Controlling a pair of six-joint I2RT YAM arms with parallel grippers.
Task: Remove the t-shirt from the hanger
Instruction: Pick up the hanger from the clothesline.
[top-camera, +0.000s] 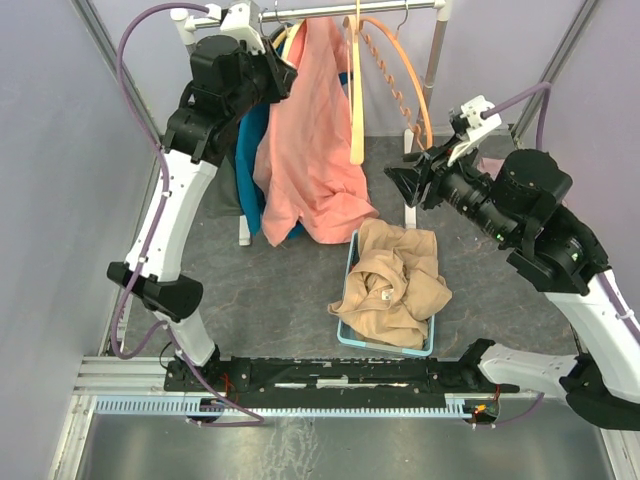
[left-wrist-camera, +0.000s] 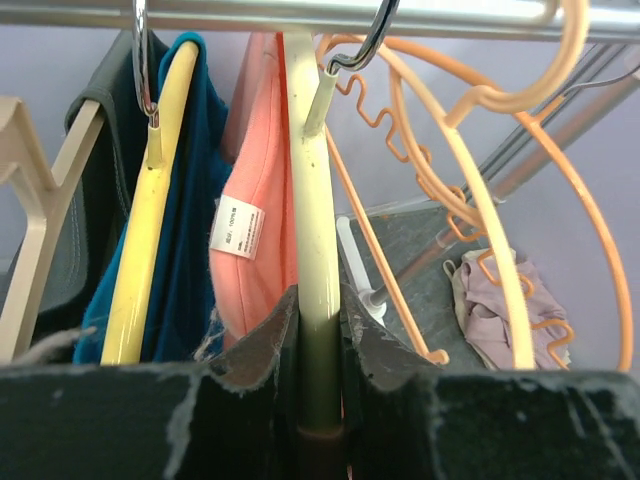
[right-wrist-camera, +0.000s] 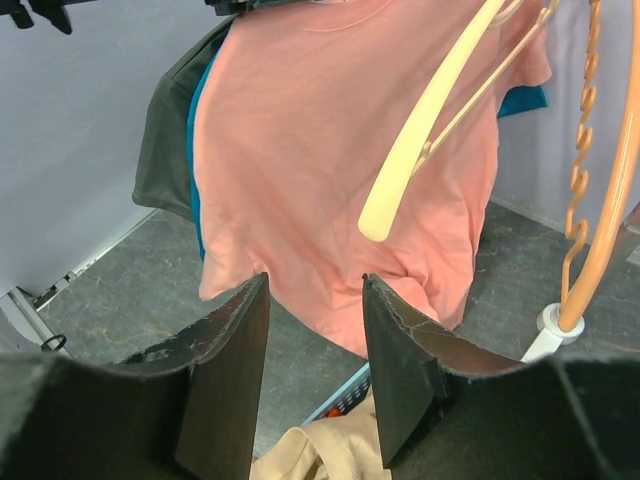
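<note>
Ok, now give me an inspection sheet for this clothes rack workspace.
Surface: grey tabletop, mottled.
Job's things: salmon t-shirt hangs on cream hanger, one hanger arm bare.
Clutter: teal shirt, dark shirt, orange hangers; tan garment in basket.
Hands: left hand shut on the cream hanger's arm; right hand open, short of the t-shirt.
Cables: purple cables, looped, one on each side.
Surroundings: lilac walls, metal rail.
</note>
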